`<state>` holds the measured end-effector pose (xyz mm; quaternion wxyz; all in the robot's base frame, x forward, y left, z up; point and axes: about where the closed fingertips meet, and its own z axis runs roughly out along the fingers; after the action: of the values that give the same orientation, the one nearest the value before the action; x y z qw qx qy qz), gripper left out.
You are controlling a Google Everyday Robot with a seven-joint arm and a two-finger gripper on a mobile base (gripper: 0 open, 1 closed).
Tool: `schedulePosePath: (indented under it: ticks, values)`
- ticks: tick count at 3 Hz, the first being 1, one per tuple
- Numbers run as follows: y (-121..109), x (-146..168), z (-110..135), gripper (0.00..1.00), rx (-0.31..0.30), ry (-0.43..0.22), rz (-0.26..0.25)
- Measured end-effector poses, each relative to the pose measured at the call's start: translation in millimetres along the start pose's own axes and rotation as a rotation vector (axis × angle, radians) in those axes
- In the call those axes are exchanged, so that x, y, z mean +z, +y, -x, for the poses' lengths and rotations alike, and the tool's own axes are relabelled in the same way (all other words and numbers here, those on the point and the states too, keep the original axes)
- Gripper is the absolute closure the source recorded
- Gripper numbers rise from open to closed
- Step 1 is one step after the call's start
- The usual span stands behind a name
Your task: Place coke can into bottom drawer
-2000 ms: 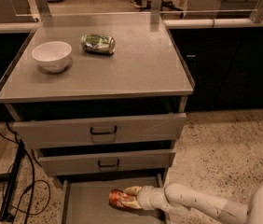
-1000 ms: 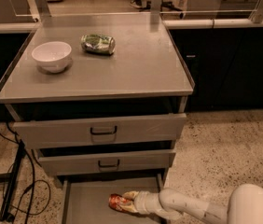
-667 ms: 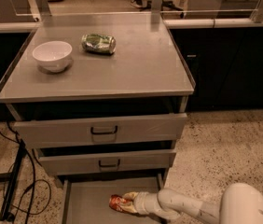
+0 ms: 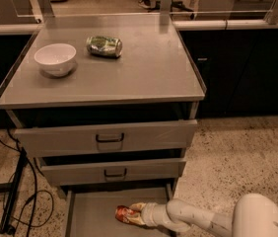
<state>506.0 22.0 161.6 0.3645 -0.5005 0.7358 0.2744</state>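
Note:
The bottom drawer [image 4: 92, 206] is pulled open at the foot of the grey cabinet, its flat floor showing. The red coke can [image 4: 123, 215] lies on its side low inside the drawer, right of centre. My gripper [image 4: 135, 214] reaches in from the lower right on a white arm and is opening at the coke can, its fingers around the can's right end. I cannot tell whether the can rests on the floor or hangs just above it.
On the cabinet top stand a white bowl [image 4: 55, 59] at the left and a green can [image 4: 104, 46] on its side to the right of it. The two upper drawers [image 4: 109, 138] are slightly open. Black cables [image 4: 18, 201] lie on the floor at the left.
The arm has sunk lower and drawn slightly left, carrying the coke can down into the drawer. In the last second it has hardly moved.

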Motion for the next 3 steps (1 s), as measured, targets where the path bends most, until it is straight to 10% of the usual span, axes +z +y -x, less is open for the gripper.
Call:
schedulePosePath:
  ticks: [2,3]
  values:
    - [0.1,0.0,0.0,0.03,0.0,0.0,0.0]
    - [0.1,0.1,0.0,0.0,0.0,0.0,0.0]
